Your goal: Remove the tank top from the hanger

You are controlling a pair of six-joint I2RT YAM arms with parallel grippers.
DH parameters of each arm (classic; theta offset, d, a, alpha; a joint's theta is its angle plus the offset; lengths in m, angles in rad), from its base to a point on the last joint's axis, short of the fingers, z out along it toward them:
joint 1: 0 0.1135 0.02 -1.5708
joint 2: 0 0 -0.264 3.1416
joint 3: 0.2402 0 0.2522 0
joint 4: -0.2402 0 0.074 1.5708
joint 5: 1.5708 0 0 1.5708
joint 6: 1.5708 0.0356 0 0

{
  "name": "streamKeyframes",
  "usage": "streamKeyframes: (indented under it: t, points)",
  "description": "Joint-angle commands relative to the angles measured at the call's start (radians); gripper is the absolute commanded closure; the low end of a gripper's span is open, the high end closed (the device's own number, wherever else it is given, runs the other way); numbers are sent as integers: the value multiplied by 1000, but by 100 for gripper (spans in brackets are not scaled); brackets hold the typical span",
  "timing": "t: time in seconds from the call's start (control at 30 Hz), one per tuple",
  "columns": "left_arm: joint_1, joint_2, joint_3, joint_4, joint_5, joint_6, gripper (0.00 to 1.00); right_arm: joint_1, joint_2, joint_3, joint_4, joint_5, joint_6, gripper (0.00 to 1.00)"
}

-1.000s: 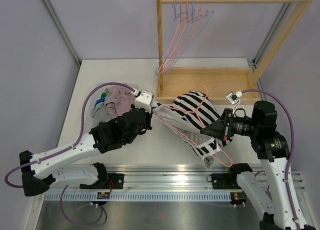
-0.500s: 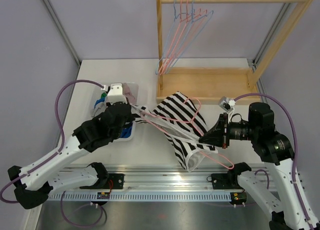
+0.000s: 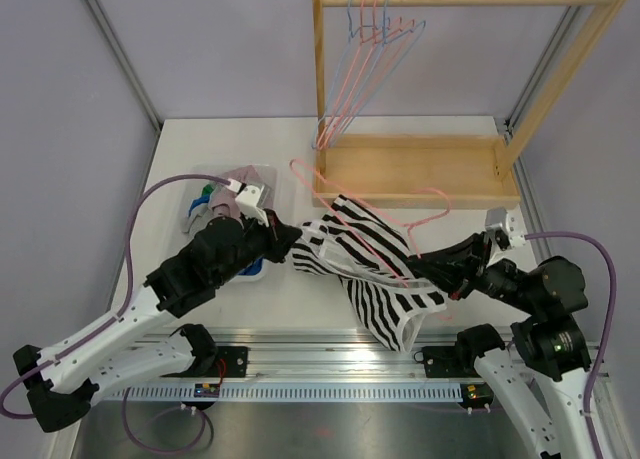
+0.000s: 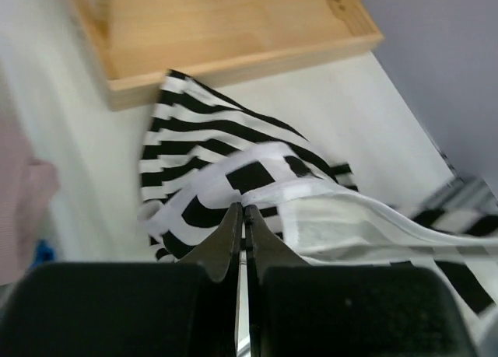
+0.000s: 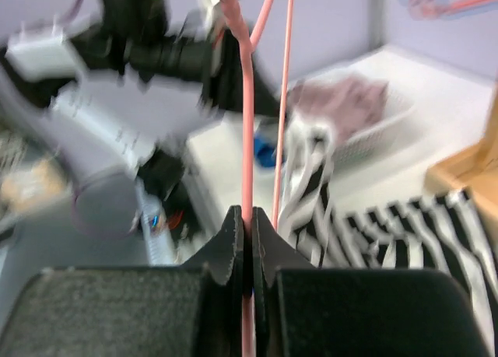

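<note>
The left gripper (image 4: 243, 211) is seen closed, its jaws pinched together on a white-trimmed edge of the striped tank top (image 4: 226, 151). In the overhead view that gripper (image 3: 284, 241) is plainly visible. The right gripper (image 5: 249, 215) is likewise closed, and the pink wire of the hanger (image 5: 247, 100) is clamped between its jaws. The two holds are judged to be set against each other. Fabric is gripped on one side and wire on the other, so that the garment can be drawn off the frame as the arms are separated.

From above, the tank top (image 3: 375, 269) is found bunched between the two grippers, toward the near edge of the bench (image 3: 200, 144) and right of its middle, in front of the wooden rack (image 3: 410, 169). Its lower part is draped toward the near edge. The hanger (image 3: 440, 195) is tilted up out of the cloth, and its hook is turned away from the rack's left post.

How much wire remains inside the cloth cannot be made out, nor whether a strap is caught on it. The right wrist view is heavily blurred. A basket (image 3: 270, 179) of clothes toward the left edge is partly hidden by the left arm.
</note>
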Motion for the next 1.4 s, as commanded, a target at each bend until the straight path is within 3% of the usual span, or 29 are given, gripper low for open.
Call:
streamKeyframes:
  t: [0.0,0.03,0.17,0.23,0.3,0.33,0.37,0.4,0.43,0.57,0.63,0.7,0.9,0.97,1.07,1.13,1.37]
  points:
    - [-23,-57,-107,278,321,40,100,8,-50,-120,524,300,247,100]
    - [-35,-63,-126,314,359,51,100,8,-61,-153,611,357,279,100]
    - [-95,-29,-166,381,523,105,100,8,-72,-414,1296,627,421,100]
    - [-112,12,-149,359,510,114,100,8,-56,-454,1416,770,421,100]
    - [-120,24,-137,287,389,100,100,8,-87,-354,1134,795,313,100]
    - [-121,23,-132,268,351,94,100,8,-90,-298,991,810,180,100]
    - [-121,21,-118,247,271,88,100,8,-81,-210,747,868,144,100]
    - [-120,18,-108,198,233,85,100,8,-72,-175,645,1005,107,100]
    - [-121,18,-97,168,188,82,100,8,-62,-148,564,1043,90,100]
    - [-121,26,4,11,94,97,100,8,86,89,97,1086,43,100]
    - [-121,37,43,-42,74,105,95,8,192,197,-33,1098,36,100]
    - [-121,46,93,-112,70,109,83,8,259,265,-93,1098,4,100]
    - [-121,17,136,-195,51,109,60,8,494,515,-173,1138,-65,100]
    - [-121,0,139,-218,50,108,40,8,588,621,-185,1140,-69,100]
    - [-123,-28,152,-258,40,108,23,8,729,760,-212,1129,-79,100]
    - [-123,-46,162,-292,27,114,1,8,821,840,-218,1120,-79,100]
    - [-123,-77,169,-355,-33,125,1,67,1007,1013,-199,1166,-88,100]
